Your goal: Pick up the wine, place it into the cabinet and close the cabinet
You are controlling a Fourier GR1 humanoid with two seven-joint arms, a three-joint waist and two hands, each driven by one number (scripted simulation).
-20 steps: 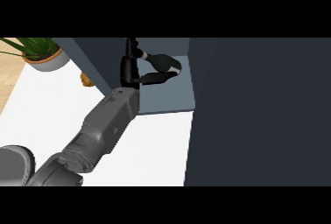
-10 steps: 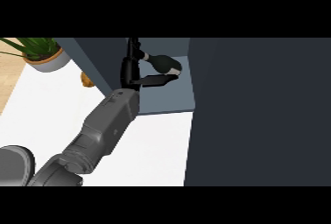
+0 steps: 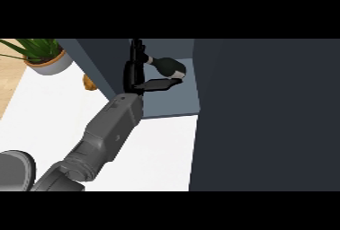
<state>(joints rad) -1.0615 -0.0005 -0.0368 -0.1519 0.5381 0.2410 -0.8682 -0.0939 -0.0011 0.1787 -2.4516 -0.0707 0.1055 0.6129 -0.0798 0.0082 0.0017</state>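
Note:
The wine bottle (image 3: 168,67), dark with a pale grey neck, lies tilted inside the open cabinet (image 3: 174,104), on its grey-blue floor. My left hand (image 3: 135,74) reaches into the cabinet from the lower left and is open. Its fingers (image 3: 137,51) stand straight along the bottle's left side. The thumb (image 3: 157,84) stretches out flat just below the bottle. I cannot tell whether the hand touches the bottle. My right hand shows nowhere.
A wide dark cabinet door (image 3: 266,117) fills the right half of the view and hides what lies behind it. A potted plant (image 3: 41,56) stands at the back left on the white counter (image 3: 159,152). A small orange-brown thing (image 3: 88,82) peeks out beside the cabinet's left wall.
The hand and the bottle have shifted very slightly lower in the cabinet. The thumb now lies a little further from the bottle.

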